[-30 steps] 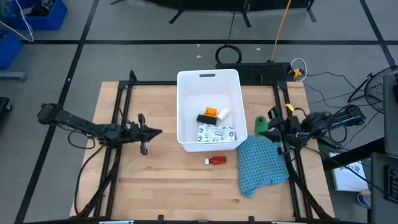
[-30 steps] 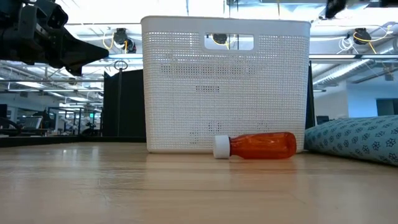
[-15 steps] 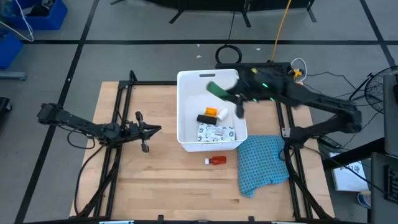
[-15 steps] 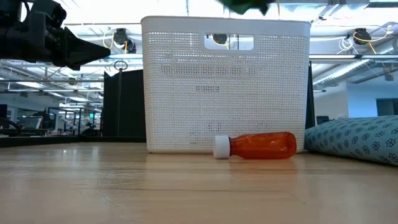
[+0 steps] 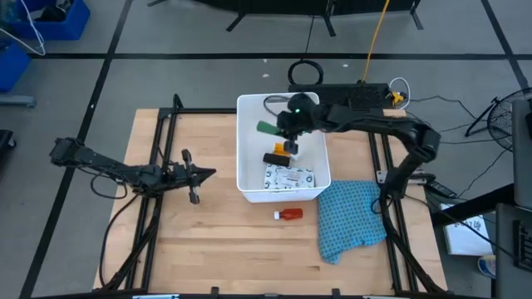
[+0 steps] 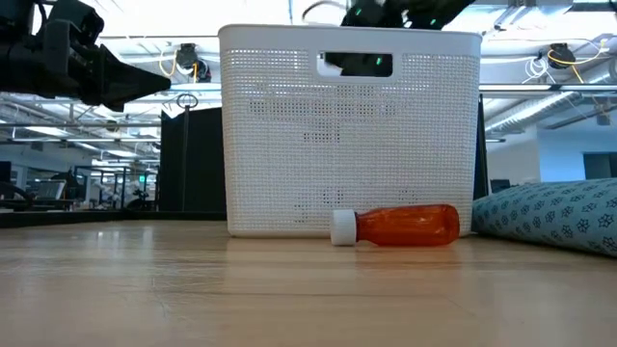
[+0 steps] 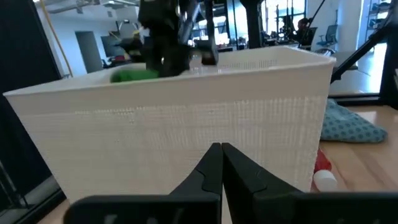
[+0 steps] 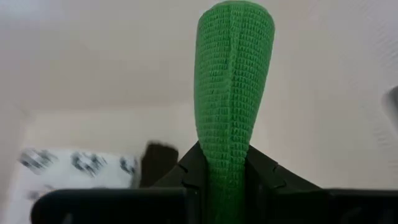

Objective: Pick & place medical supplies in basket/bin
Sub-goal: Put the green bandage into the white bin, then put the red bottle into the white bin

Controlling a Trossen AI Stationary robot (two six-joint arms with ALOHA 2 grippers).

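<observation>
Wooden tabletop's nearly sorted: my right gripper (image 5: 278,129) is clamped on the green bar (image 5: 268,128) over the white tub (image 5: 243,158), packet (image 5: 289,177), black block (image 5: 275,159) and orange piece (image 5: 283,149) below it. Red bottle (image 5: 290,214) outside the tub looks like the last one; left gripper (image 5: 209,174), pinched closed and empty, idles well off to the side.

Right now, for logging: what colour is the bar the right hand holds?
Green bar, clearest in right wrist view.

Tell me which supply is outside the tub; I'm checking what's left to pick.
The red bottle: it lies on its side on the table in front of the tub. The packet and black block are inside; the right gripper holds the green bar above them.
</observation>
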